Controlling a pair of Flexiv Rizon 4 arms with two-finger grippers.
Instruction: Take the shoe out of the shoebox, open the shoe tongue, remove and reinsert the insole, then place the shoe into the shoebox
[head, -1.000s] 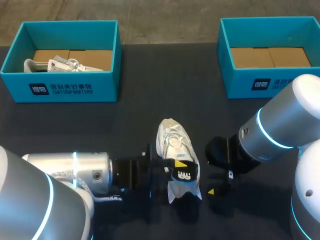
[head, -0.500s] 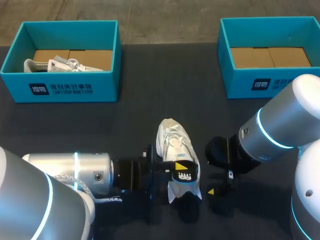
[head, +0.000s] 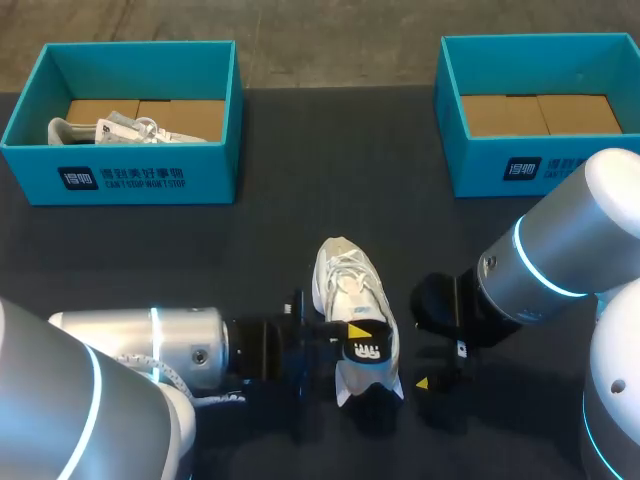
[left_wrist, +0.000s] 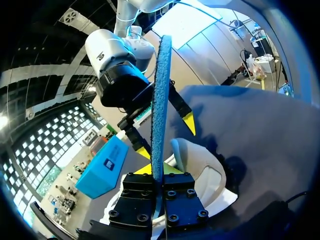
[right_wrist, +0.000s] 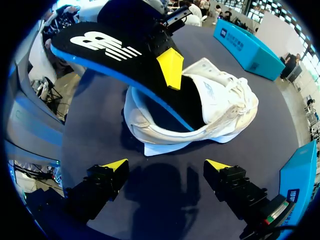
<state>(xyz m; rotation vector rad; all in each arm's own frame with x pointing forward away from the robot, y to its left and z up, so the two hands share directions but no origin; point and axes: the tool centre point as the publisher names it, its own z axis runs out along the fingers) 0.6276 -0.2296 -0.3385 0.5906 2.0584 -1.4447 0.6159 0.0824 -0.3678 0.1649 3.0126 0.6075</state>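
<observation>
A white shoe (head: 348, 285) lies on the dark table's middle, toe pointing away from me. Its insole (head: 369, 347), black on top and blue underneath, sticks out of the heel opening, and my left gripper (head: 357, 333) is shut on it from the left. In the left wrist view the insole (left_wrist: 160, 100) stands edge-on between the fingers of my left gripper (left_wrist: 157, 170), with the shoe (left_wrist: 202, 162) just beyond. My right gripper (head: 428, 378) hangs open just right of the heel. In the right wrist view my right gripper (right_wrist: 167, 165) stands wide, with shoe (right_wrist: 220, 107) and insole (right_wrist: 117, 55) ahead.
A teal shoebox (head: 130, 178) at the back left holds another pale shoe (head: 110, 130). A second teal shoebox (head: 500, 165) at the back right shows only its cardboard floor. A white slip of paper (right_wrist: 156, 148) lies under the shoe's heel.
My left gripper's fingers have closed a little tighter on the insole. Shoe and right arm have stayed put.
</observation>
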